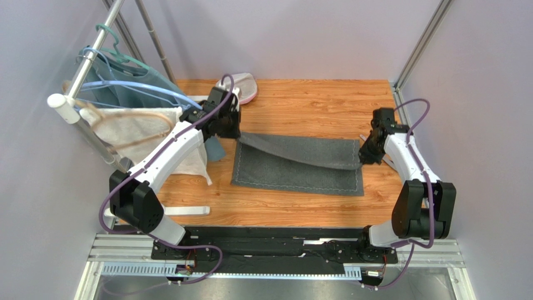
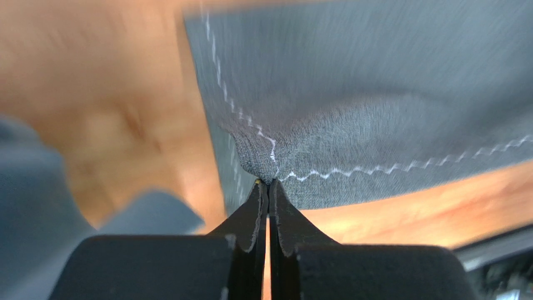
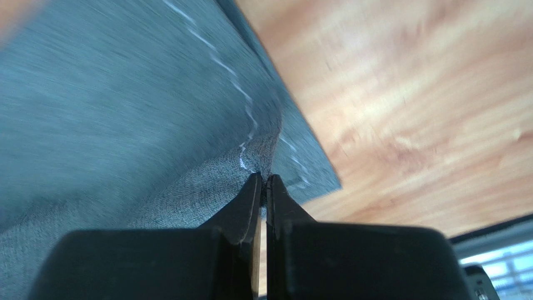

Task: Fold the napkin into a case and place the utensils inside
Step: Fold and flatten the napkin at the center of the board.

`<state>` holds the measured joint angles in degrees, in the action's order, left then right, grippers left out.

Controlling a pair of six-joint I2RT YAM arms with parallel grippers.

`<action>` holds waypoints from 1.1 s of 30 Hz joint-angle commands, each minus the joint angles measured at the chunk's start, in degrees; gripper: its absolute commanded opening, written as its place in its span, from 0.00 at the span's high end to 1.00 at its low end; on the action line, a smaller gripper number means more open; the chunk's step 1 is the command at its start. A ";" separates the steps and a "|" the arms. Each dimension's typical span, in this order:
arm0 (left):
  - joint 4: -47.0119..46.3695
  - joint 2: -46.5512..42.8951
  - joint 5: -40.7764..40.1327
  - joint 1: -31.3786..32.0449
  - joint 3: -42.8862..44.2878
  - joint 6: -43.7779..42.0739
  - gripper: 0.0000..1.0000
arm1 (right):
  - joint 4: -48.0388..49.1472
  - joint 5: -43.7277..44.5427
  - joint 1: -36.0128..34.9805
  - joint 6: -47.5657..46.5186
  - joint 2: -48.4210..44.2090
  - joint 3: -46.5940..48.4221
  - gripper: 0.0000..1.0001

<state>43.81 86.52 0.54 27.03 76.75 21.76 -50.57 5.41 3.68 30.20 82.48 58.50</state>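
Observation:
The dark grey napkin (image 1: 294,165) lies in the middle of the wooden table, its far edge lifted and carried over the rest. My left gripper (image 1: 236,134) is shut on the napkin's far left corner; in the left wrist view the gripper (image 2: 269,182) pinches the corner at the pale stitching of the napkin (image 2: 375,112). My right gripper (image 1: 361,156) is shut on the far right corner; in the right wrist view the gripper (image 3: 263,178) pinches the napkin (image 3: 112,112). The utensils lie at the right, partly hidden under my right gripper. No case shows.
A rack at the left holds hangers with a teal-blue garment (image 1: 134,84) and a white towel (image 1: 141,134). A pale pink-edged object (image 1: 241,86) lies at the table's far edge. A white strip (image 1: 181,211) lies near the front left. Black rail (image 1: 275,240) at the front.

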 commanded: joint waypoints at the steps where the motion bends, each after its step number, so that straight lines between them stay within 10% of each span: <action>1: -4.80 3.12 -5.89 -0.22 11.82 -1.54 1.00 | -1.11 -0.49 0.36 -0.14 2.94 15.37 0.99; 7: -1.01 9.28 -7.12 -0.31 22.30 -3.30 1.00 | -2.87 -0.67 0.36 -1.01 4.36 22.27 0.99; 33: 3.56 2.60 -2.47 -0.66 -9.51 4.34 1.00 | 0.20 -0.75 0.36 -1.54 -2.32 -3.83 0.99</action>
<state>46.00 91.31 -2.35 26.85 68.42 25.08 -51.59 2.52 3.81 29.10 81.97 55.57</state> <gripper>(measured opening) 0.008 0.024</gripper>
